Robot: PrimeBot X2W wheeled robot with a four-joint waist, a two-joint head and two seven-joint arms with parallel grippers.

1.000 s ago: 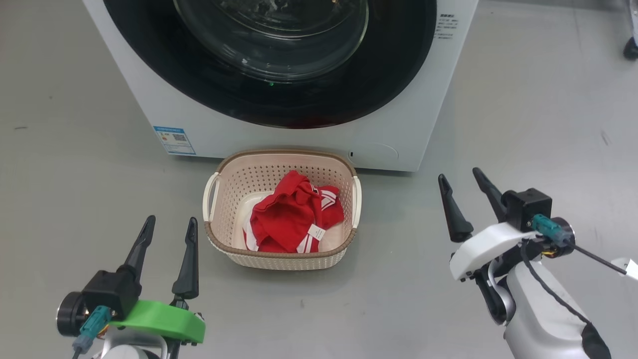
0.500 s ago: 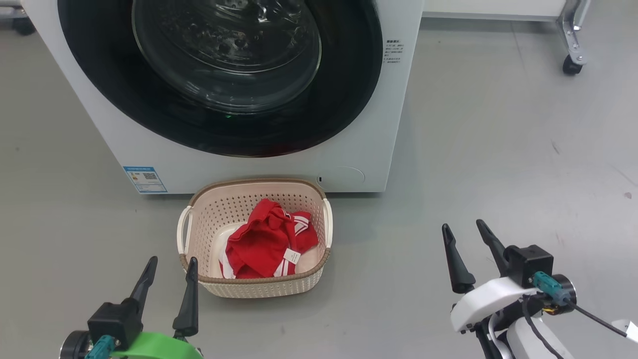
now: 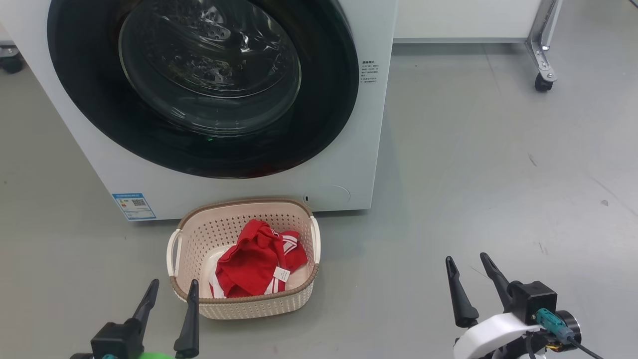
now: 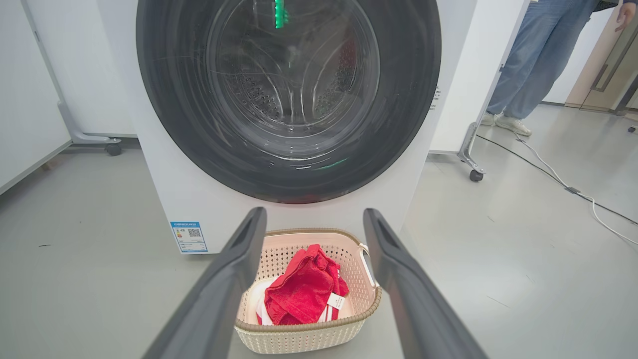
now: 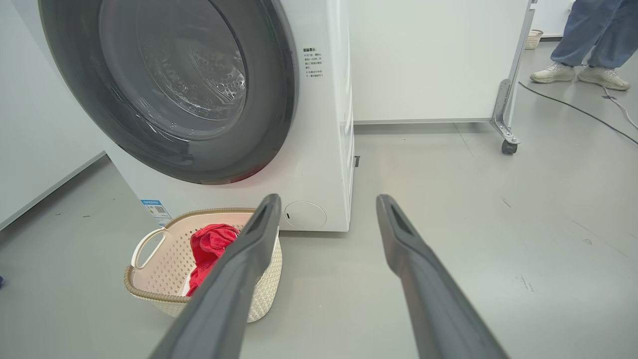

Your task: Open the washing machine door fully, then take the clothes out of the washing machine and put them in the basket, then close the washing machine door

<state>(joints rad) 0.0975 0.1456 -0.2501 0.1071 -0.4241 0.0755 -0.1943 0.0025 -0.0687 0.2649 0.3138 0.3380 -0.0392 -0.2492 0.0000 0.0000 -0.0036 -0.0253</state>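
The washing machine (image 3: 369,149) stands white ahead of me, and its door (image 3: 209,80), black rim around a glass bowl, lies flush against the front. On the floor just before it sits the cream basket (image 3: 239,203) with red clothes (image 3: 249,259) inside. My left gripper (image 3: 173,284) is open and empty at the basket's near left corner, apart from it. My right gripper (image 3: 467,258) is open and empty over bare floor to the right. The left wrist view looks between the left gripper (image 4: 314,212) at the basket (image 4: 299,341) and clothes (image 4: 299,294). The right gripper (image 5: 329,198) points past the basket (image 5: 149,294).
A white panel on casters (image 3: 541,82) stands behind the machine on the right. A person in jeans (image 4: 523,65) stands beyond it, and a cable (image 4: 573,187) runs across the grey floor there. Another white panel (image 4: 30,99) is at the left.
The head camera has moved, so the machine and basket sit lower and further left in the picture and more of the door shows. Both grippers sit lower in it, still open.
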